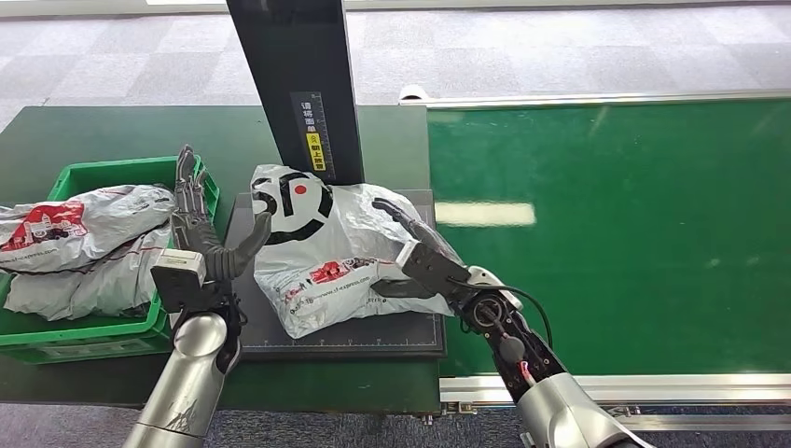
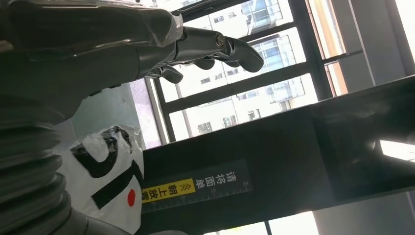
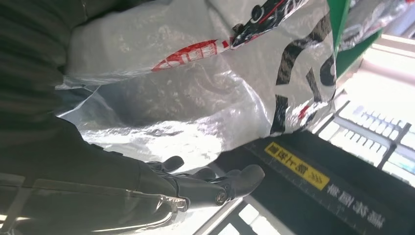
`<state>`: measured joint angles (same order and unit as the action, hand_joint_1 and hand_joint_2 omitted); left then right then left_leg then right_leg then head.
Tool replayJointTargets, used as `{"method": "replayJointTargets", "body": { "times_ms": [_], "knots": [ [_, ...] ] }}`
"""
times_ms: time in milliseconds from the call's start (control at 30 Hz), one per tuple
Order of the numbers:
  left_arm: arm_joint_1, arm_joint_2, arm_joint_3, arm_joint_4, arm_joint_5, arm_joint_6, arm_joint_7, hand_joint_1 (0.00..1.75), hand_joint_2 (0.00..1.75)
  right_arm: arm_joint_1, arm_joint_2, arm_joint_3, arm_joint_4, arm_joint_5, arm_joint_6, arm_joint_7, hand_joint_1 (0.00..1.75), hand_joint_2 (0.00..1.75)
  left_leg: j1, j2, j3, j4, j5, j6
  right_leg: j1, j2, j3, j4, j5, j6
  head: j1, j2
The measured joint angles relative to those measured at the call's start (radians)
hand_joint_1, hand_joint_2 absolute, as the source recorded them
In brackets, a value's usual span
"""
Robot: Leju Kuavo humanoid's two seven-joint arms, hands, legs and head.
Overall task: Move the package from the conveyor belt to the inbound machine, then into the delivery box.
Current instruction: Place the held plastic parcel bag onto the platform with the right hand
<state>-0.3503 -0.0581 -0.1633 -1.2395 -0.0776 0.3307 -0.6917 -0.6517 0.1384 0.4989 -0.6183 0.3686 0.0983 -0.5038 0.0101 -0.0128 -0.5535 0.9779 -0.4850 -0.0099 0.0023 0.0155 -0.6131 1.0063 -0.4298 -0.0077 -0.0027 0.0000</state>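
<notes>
Head view: right robot hand cradles package.

Both arms are shiny silver tubes. The left hand has dark fingers with bare metal links and a grey thumb, and a small white box sits on its wrist. The right hand is dark grey, with a white patch at 12 o'clock on its wrist and a black cable looping past round black joints.

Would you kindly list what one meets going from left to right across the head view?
Green crate holding grey bags → left hand → package on the scanning platform → right hand → green conveyor belt.
</notes>
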Motion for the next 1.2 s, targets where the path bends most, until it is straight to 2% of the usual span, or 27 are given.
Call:
{"method": "replayJointTargets", "body": {
  "times_ms": [100,300,500,667,1033,1200],
  "knots": [
    [0.0,0.003,-0.014,0.009,-0.03,-0.04,0.025,0.0,1.75,0.01,0.0,-0.024,-0.02,-0.044,-0.034,0.007,0.0,1.75,0.0,0.0,0.0,0.0,0.0,0.0,0.0,0.0,0.0,0.0,0.0,0.0,0.0,0.0],
    [-0.01,0.016,-0.076,0.059,-0.154,-0.121,0.084,0.0,1.75,0.043,0.0,-0.1,-0.088,-0.159,-0.089,-0.018,0.0,1.75,0.0,0.0,0.0,0.0,0.0,0.0,0.0,0.0,0.0,0.0,0.0,0.0,0.0,0.0],
    [-0.032,0.028,-0.134,0.125,-0.244,-0.153,0.13,0.0,1.75,0.062,-0.01,-0.115,-0.132,-0.168,-0.091,-0.005,0.0,1.75,0.0,0.0,0.0,0.0,0.0,0.0,0.0,0.0,0.0,0.0,0.0,0.0,0.0,0.0],
    [-0.042,0.041,-0.167,0.171,-0.35,-0.213,0.218,0.0,1.75,0.07,-0.018,-0.121,-0.154,-0.167,-0.093,0.024,0.0,1.75,0.0,0.0,0.0,0.0,0.0,0.0,0.0,0.0,0.0,0.0,0.0,0.0,0.0,0.0],
    [-0.05,0.042,-0.17,0.216,-0.421,-0.246,0.239,0.0,1.75,0.089,-0.021,-0.167,-0.208,-0.228,-0.106,0.025,0.0,1.75,0.0,0.0,0.0,0.0,0.0,0.0,0.0,0.0,0.0,0.0,0.0,0.0,0.0,0.0],
    [-0.071,0.048,-0.189,0.27,-0.562,-0.309,0.374,0.0,1.75,0.088,-0.021,-0.182,-0.212,-0.257,-0.105,0.023,0.0,1.75,0.0,0.0,0.0,0.0,0.0,0.0,0.0,0.0,0.0,0.0,0.0,0.0,0.0,0.0]
  ]
}}
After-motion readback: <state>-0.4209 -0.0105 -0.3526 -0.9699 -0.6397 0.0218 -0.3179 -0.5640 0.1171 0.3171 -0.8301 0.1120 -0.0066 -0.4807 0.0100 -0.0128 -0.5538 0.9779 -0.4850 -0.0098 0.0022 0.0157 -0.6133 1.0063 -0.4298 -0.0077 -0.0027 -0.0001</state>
